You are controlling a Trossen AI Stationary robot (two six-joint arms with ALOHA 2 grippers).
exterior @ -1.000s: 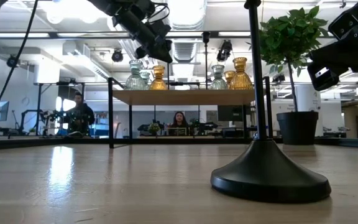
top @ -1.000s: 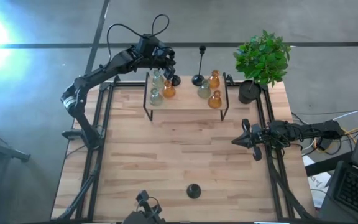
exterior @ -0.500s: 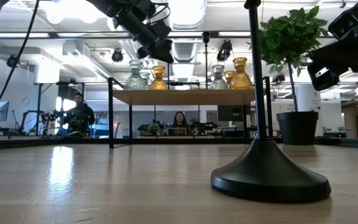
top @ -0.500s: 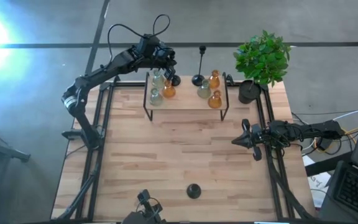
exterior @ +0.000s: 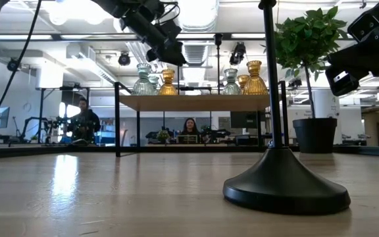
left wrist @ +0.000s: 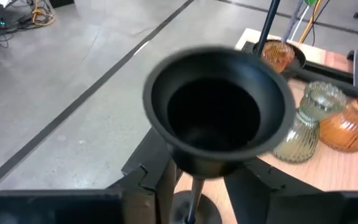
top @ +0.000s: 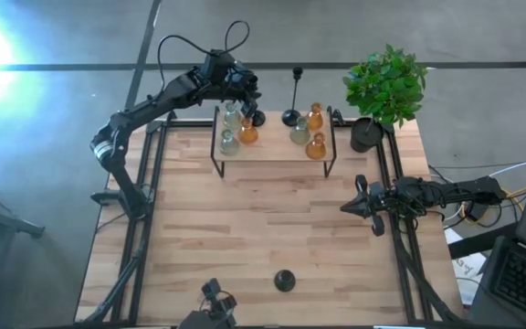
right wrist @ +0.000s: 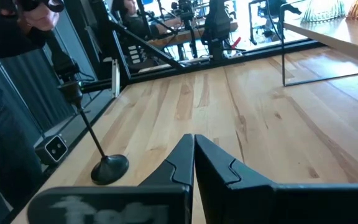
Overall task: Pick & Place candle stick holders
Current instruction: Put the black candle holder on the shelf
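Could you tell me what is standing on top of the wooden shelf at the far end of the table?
The wooden shelf carries amber glass holders and clear-grey glass holders; the left gripper is over its far edge.

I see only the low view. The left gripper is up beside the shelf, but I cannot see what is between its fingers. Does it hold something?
Observer: In the left wrist view a black holder stands between the fingers of the left gripper. Its thin stem shows a gap on each side, so the jaws look open.
Operator: Where does this holder stand?
Observer: From above, its round base is at the far edge of the shelf, on the left part, next to a clear glass holder.
Operator: And the other arm?
Observer: The right gripper is shut and empty, over the right side of the table.
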